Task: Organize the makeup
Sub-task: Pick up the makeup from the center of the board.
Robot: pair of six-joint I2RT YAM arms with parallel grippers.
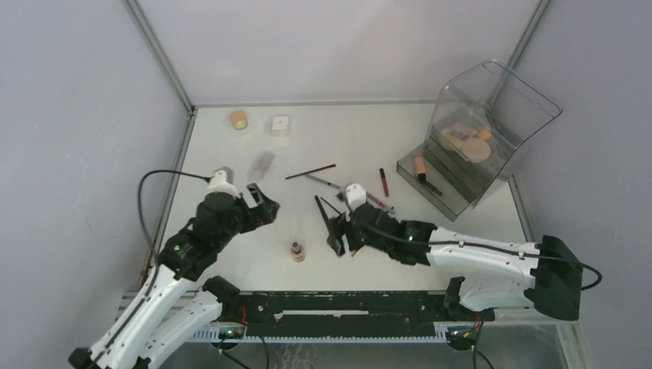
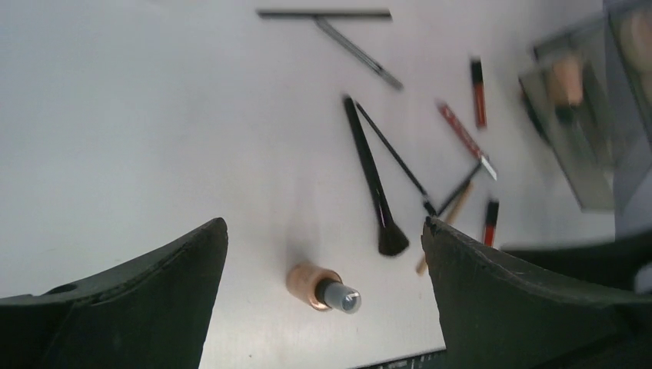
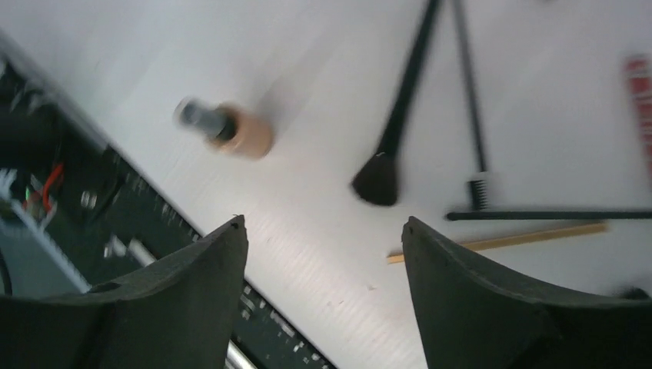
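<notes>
The makeup lies scattered on the white table point(image 1: 231, 246). A tan bottle point(image 1: 297, 251) with a grey cap stands near the front edge, seen in the left wrist view as the bottle point(image 2: 319, 286) and in the right wrist view as the bottle point(image 3: 234, 127). My left gripper point(image 1: 265, 198) hovers open, up and left of it. My right gripper point(image 1: 338, 234) is open and empty, well above the table just right of the bottle. A black brush point(image 3: 396, 123), thin black pencils point(image 3: 469, 92) and a tan pencil point(image 3: 500, 240) lie ahead of it. Red lip tubes point(image 2: 478, 92) lie farther right.
The clear smoky organizer point(image 1: 480, 138) stands at the right back, with beige compacts and a tan bottle inside. A white cube jar point(image 1: 281, 125) and a round tan jar point(image 1: 239, 120) sit at the back left. A long black pencil point(image 1: 310, 171) lies mid-table. The black rail point(image 1: 338, 304) borders the front edge.
</notes>
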